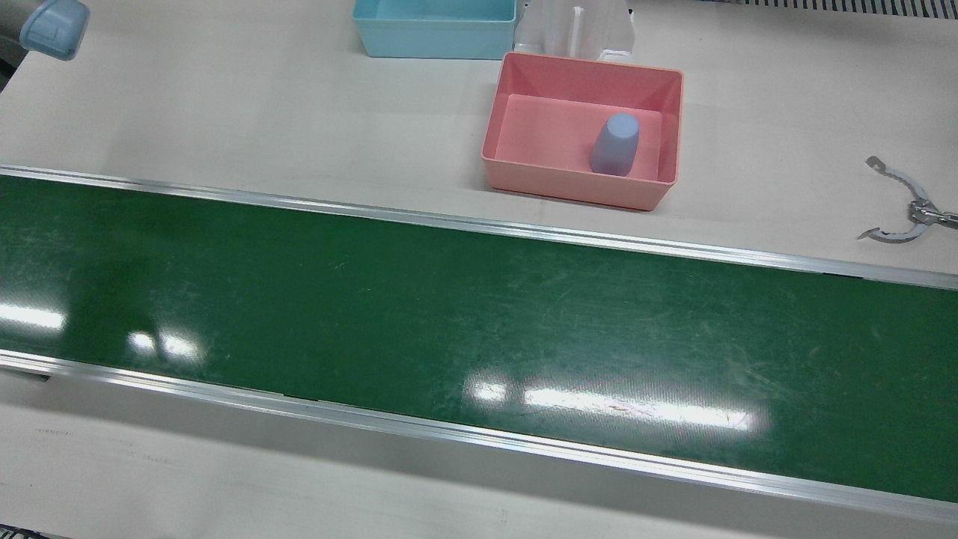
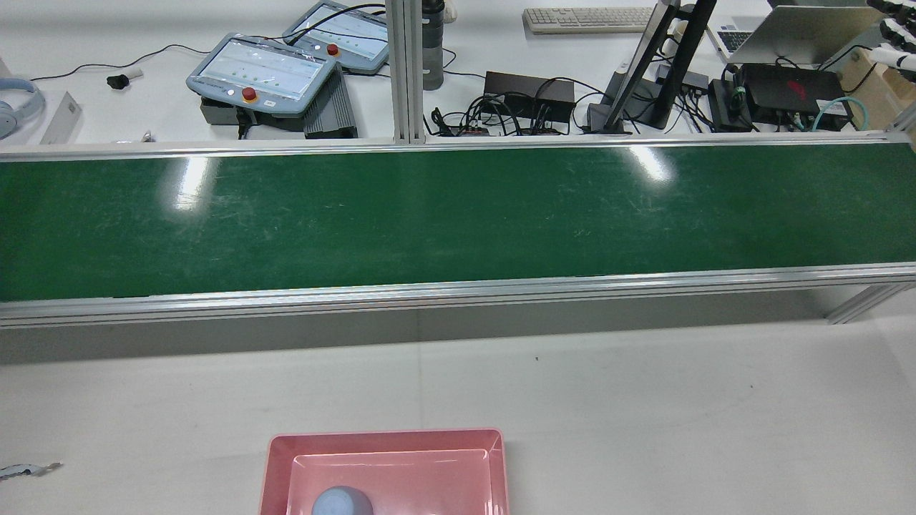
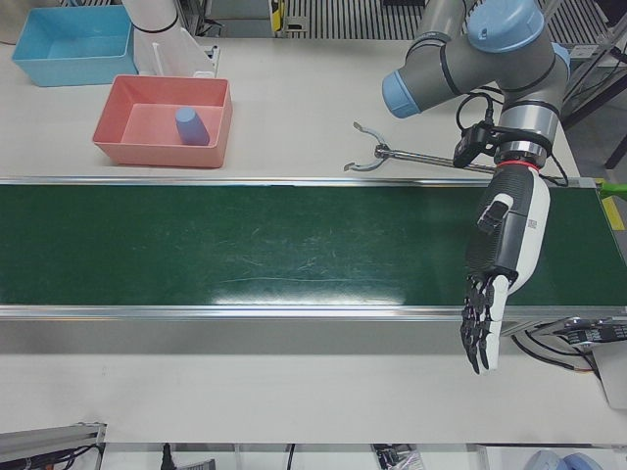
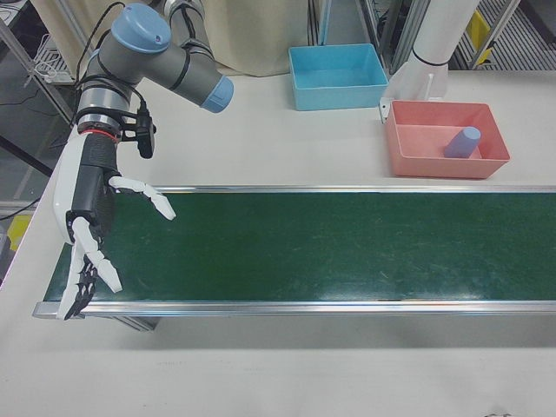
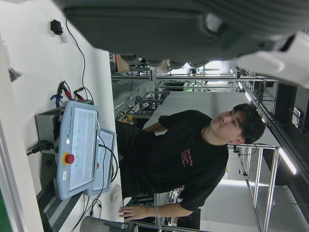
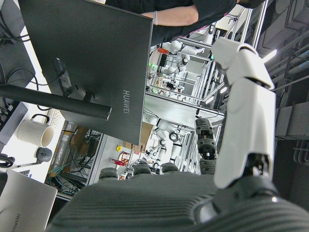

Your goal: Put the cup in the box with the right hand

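Observation:
A blue-grey cup [image 1: 615,144] stands upside down inside the pink box [image 1: 524,171], toward the box's corner; it also shows in the rear view as cup [image 2: 342,502] in box [image 2: 279,465], and in the side views as cup [image 3: 187,125] and cup [image 4: 463,142]. My right hand [image 4: 91,230] hangs open, fingers spread and pointing out nearly level, over the far end of the green belt, well away from the box [image 4: 408,156]. My left hand [image 3: 500,269] hangs open at the opposite end of the belt, holding nothing.
A green conveyor belt [image 1: 449,314] runs across the table. A light blue box [image 1: 434,45] sits behind the pink one. Metal tongs [image 1: 902,213] lie on the table near the left arm. A person [image 5: 188,159] stands beyond the table by teach pendants [image 2: 261,71].

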Tool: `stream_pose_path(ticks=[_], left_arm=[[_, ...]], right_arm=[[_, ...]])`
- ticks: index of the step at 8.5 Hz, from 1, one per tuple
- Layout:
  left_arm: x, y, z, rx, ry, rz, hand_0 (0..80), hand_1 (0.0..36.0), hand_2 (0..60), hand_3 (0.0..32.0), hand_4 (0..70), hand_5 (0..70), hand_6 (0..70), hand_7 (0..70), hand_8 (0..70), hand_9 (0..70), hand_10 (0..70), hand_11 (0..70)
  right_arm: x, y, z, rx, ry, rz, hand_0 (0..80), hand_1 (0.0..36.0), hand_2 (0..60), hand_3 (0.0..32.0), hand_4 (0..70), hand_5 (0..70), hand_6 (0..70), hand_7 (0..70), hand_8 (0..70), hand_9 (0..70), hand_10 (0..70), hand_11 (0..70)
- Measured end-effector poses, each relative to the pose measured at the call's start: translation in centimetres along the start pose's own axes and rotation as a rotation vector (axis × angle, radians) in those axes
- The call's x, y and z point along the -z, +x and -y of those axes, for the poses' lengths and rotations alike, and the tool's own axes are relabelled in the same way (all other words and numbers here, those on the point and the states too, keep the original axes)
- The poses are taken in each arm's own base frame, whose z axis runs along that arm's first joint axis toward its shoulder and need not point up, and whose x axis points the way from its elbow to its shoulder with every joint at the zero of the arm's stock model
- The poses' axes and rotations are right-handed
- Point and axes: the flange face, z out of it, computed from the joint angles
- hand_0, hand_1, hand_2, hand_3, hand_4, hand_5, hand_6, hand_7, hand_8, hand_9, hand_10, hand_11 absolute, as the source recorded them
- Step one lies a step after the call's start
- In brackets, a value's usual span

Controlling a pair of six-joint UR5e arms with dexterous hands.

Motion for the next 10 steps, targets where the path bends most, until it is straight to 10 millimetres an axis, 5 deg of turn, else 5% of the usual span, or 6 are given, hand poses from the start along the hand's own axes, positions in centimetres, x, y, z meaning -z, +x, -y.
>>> stream_pose_path(ticks=[10], left_arm=[[0.0, 0.0, 0.1, 0.0, 0.001, 0.001, 0.0, 0.0, 0.0, 0.0, 0.0, 0.0, 0.0, 0.0, 0.0, 0.0, 0.0, 0.0]], right_arm=[[4.2, -0.6, -1.0, -0.008, -0.008, 0.009, 56.2, 31.8, 26.6, 0.0, 0.0, 7.8, 2.6, 1.4, 0.0, 0.0, 0.0, 0.0]])
